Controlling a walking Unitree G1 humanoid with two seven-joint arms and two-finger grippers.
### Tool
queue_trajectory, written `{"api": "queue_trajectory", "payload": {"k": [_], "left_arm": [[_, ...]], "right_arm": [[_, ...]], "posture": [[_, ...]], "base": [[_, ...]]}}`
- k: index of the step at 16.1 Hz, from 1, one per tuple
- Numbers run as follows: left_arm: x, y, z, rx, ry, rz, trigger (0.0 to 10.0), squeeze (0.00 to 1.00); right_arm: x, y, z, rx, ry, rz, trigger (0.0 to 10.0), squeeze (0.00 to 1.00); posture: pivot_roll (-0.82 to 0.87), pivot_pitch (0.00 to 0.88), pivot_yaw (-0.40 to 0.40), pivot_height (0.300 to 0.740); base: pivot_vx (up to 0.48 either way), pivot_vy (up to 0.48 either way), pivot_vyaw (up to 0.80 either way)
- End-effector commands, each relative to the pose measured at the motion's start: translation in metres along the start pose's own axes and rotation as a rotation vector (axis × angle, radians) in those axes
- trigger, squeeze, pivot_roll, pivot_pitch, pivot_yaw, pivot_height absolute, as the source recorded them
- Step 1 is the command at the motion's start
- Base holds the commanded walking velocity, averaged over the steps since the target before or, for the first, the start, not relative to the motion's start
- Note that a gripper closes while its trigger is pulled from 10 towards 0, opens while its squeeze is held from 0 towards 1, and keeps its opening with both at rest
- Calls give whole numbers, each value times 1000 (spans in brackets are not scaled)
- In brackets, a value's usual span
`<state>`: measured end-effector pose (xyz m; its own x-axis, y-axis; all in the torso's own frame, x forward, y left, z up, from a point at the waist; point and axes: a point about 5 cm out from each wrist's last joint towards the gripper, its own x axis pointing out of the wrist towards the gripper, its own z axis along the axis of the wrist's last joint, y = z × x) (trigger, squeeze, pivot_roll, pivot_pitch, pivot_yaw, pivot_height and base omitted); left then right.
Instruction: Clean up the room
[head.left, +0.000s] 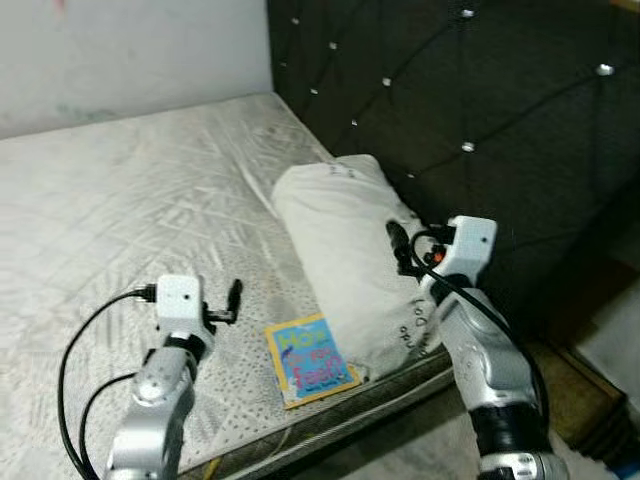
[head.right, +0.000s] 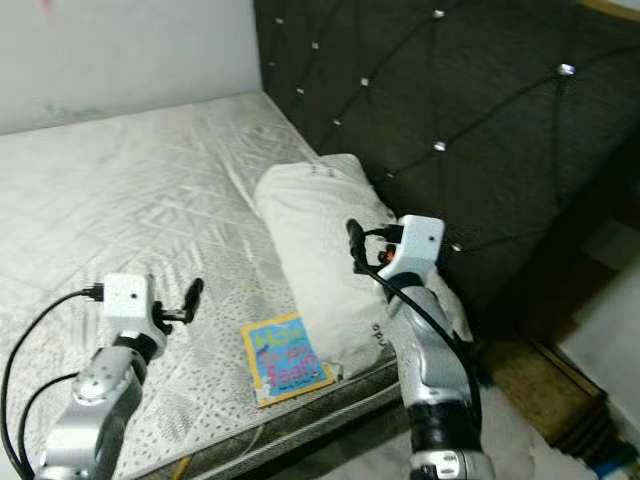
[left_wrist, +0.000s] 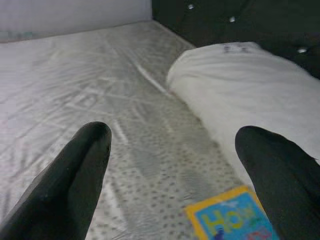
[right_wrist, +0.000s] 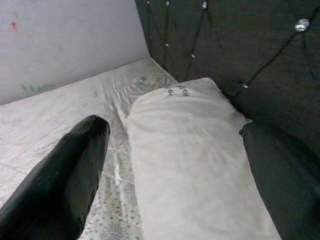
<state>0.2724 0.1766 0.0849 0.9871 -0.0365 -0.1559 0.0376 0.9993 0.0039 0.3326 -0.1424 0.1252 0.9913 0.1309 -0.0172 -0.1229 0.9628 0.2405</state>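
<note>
Bare mattress before me: my left gripper gapes above a book cut off by the frame; my right gripper gapes over the pillow.

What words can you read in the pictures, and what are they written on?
"How": big letters on the book lying on the bed.
More colourful words below it on the book's cover: too blurred to read.
Dark print on the pillow, near both ends: too small to read.

A bare mattress carries a white pillow (headboard side) and a book.
</note>
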Motion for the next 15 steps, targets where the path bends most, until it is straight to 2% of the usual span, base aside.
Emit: {"api": "queue_trajectory", "payload": {"k": [1, 2, 4, 5, 6, 7, 10, 12, 13, 15], "left_arm": [[4, 2, 2, 4, 0, 6, 10000, 0], [6, 8, 1, 9, 17, 13, 10000, 0], [3, 11, -4, 71, 34, -16, 10000, 0], [1, 12, -6, 85, 37, -24, 10000, 0], [0, 12, -12, 115, 39, -36, 10000, 0], [1, 13, -16, 120, 39, -27, 10000, 0], [1, 15, -18, 117, 21, 10, 10000, 0], [1, 22, -16, 71, 6, 100, 10000, 0], [-1, 26, -18, 24, 15, 150, 10000, 0], [-6, 24, -22, 15, 30, 127, 10000, 0]], "right_arm": [[2, -4, -1, -14, 8, -20, 10000, 0], [5, -4, -6, -21, 38, -22, 10000, 0], [6, 1, -12, -130, 36, 48, 10000, 0], [6, 3, -12, -152, 23, 69, 10000, 0], [6, 15, -21, -168, 69, 194, 10000, 0], [4, 22, -26, -201, 77, 256, 10000, 0], [-5, 40, -40, -302, 100, 361, 10000, 0], [-11, 53, -40, -353, 59, 443, 10000, 0], [-13, 53, -42, -332, 68, 455, 10000, 0], [-17, 49, -49, -306, 99, 436, 10000, 0]], "posture": [[-38, 0, -7, 740], [-27, 0, -12, 740], [-15, 0, -16, 740], [-14, 0, -17, 740], [-17, 0, -10, 740], [-26, 0, -2, 740], [-23, 0, 5, 740], [-13, 0, -2, 740], [0, 0, -9, 740], [2, 0, -16, 740]], "base": [[0, 0, 0], [0, 0, 0], [0, 0, 0], [0, 0, 0], [0, 0, 0], [0, 0, 0], [0, 0, 0], [0, 0, 800], [0, 0, 800], [0, 0, 800]]}}
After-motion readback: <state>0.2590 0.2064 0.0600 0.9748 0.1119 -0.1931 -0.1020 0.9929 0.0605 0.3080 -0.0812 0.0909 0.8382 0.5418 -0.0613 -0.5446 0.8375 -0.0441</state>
